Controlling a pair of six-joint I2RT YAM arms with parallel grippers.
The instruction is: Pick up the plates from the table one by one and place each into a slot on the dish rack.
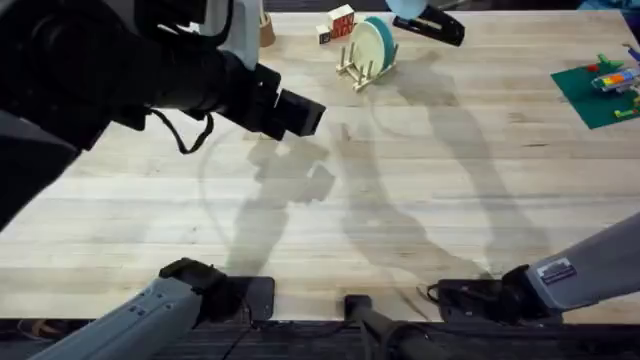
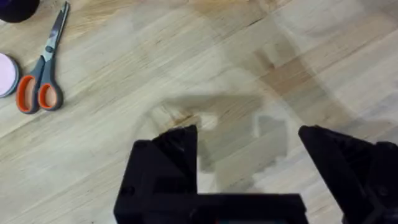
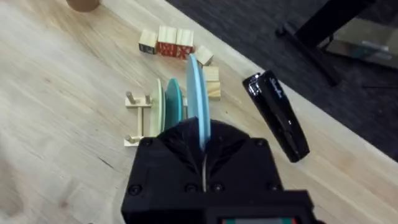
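Observation:
The dish rack (image 1: 358,68) stands at the far middle of the table (image 1: 420,200). It holds a cream-yellow plate (image 1: 366,47) and a darker teal plate (image 1: 384,40) on edge. In the right wrist view my right gripper (image 3: 203,142) is shut on the light blue plate (image 3: 195,93), which stands on edge above the rack (image 3: 138,118), beside the teal plate (image 3: 175,106) and cream plate (image 3: 160,107). That blue plate (image 1: 405,6) shows at the overhead's top edge. My left gripper (image 1: 303,114) hangs open over bare wood, with nothing between its fingers (image 2: 177,155).
A black stapler (image 1: 430,26) lies just right of the rack, and wooden blocks (image 1: 338,22) sit behind it. A green baseplate with bricks (image 1: 600,90) is at the far right. Scissors (image 2: 41,74) and a pink dish (image 2: 6,74) lie at the left.

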